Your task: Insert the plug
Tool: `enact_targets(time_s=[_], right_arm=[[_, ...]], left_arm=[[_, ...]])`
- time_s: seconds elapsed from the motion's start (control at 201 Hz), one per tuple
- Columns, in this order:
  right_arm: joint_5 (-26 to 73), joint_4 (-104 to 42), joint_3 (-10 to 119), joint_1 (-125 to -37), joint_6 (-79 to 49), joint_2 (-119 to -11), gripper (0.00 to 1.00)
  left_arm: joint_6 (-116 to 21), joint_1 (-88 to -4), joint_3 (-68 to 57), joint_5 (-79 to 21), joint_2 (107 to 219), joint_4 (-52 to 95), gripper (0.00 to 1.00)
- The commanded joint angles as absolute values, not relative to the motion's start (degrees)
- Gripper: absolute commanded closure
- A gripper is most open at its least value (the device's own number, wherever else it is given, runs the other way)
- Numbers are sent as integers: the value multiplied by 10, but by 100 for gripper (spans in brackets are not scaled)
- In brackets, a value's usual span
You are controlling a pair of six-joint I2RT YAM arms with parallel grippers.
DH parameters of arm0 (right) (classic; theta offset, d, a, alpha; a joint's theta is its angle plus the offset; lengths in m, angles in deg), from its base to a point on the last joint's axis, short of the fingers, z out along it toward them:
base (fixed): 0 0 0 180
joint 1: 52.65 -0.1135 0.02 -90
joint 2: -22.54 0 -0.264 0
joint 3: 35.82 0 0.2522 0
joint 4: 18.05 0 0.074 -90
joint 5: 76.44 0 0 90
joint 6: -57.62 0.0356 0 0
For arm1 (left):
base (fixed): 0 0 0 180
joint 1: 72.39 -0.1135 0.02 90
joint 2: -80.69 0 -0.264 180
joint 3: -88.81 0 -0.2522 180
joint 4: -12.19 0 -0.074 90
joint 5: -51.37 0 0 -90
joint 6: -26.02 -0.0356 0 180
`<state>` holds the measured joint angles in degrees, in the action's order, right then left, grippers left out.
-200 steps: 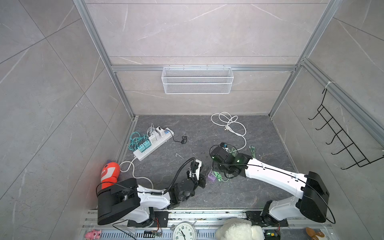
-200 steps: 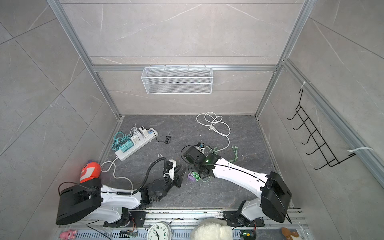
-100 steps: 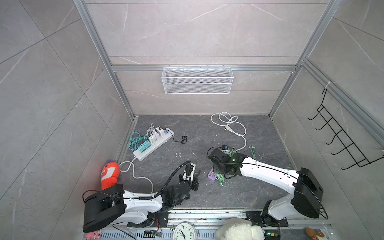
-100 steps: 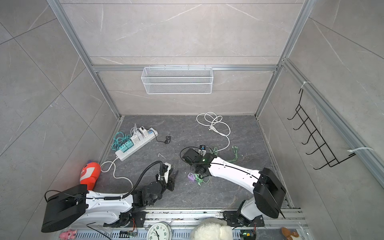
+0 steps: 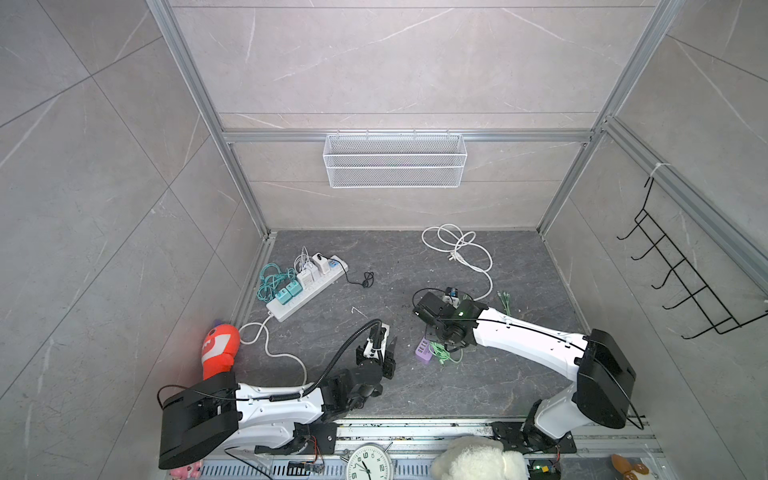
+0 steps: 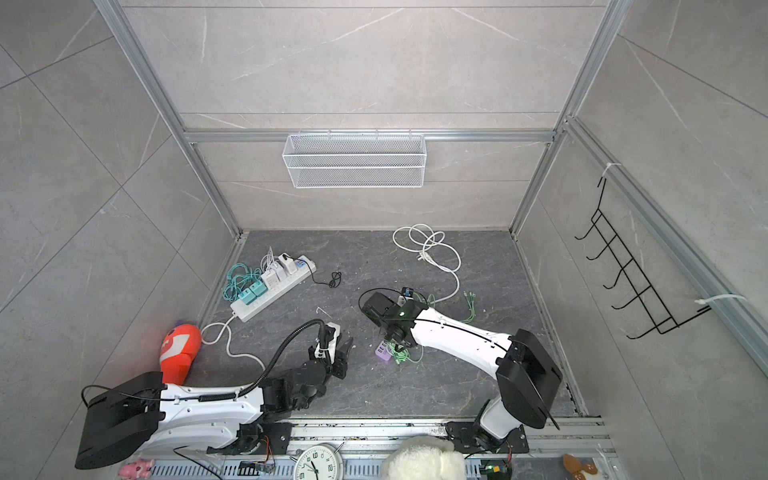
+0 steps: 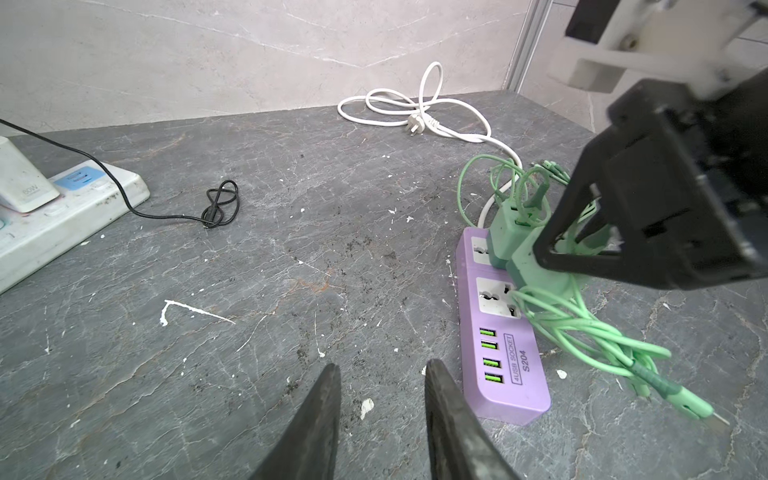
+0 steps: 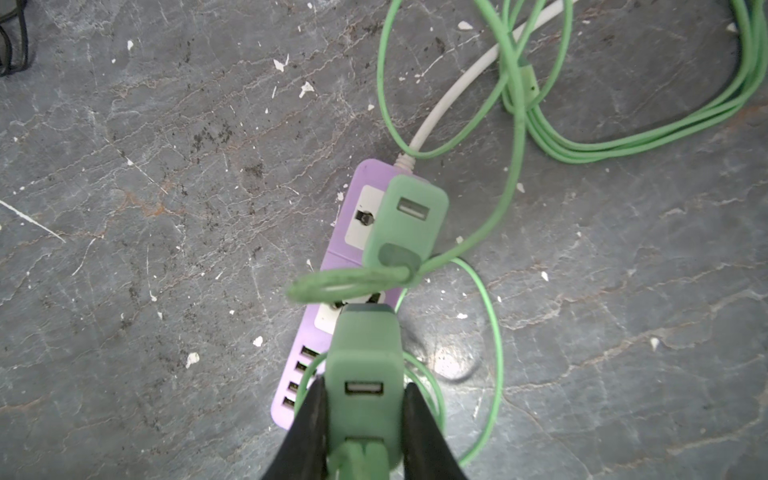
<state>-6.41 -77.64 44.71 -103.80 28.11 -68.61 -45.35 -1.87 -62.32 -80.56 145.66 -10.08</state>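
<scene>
My right tool (image 8: 363, 390) was clamped on the green plug (image 8: 363, 353). The plug hung tilted over the free socket of the purple strip (image 7: 511, 374), just beside a second green adapter (image 8: 409, 216) already seated in the end socket. The plug's body hid its pins, so I could not tell whether they had started in.

To do this well, I judged I should square the plug over the socket, keep the green cable loop (image 8: 353, 282) off the socket face, and press straight down. The left tool (image 7: 383, 365), narrowly parted and holding nothing, sat near the strip's USB end and could pin the strip to the bench (image 7: 249, 249).

The wire basket (image 5: 395, 160) on the back wall showed nothing inside.
</scene>
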Motion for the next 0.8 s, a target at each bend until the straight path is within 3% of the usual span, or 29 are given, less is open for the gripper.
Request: enact_targets(time_s=[0.0,0.259,0.398,0.528,0.622,0.796], right_arm=[[-93,-817,491,-1042,302,-715,99],[-86,-829,507,-1043,326,-750,98],[-87,-828,494,-1043,335,-741,98],[-88,-828,491,-1043,334,-736,98],[-87,-823,489,-1042,331,-736,98],[-80,-801,470,-1042,327,-721,98]], left_arm=[[-466,-18,-621,-814,1457,-146,61],[-479,-28,-626,-798,1432,-152,55],[-453,-61,-617,-675,1439,-145,51],[-404,-73,-630,-597,1465,-192,35],[-362,-74,-632,-596,1506,-237,31],[-264,-96,-557,-519,1604,-233,37]])
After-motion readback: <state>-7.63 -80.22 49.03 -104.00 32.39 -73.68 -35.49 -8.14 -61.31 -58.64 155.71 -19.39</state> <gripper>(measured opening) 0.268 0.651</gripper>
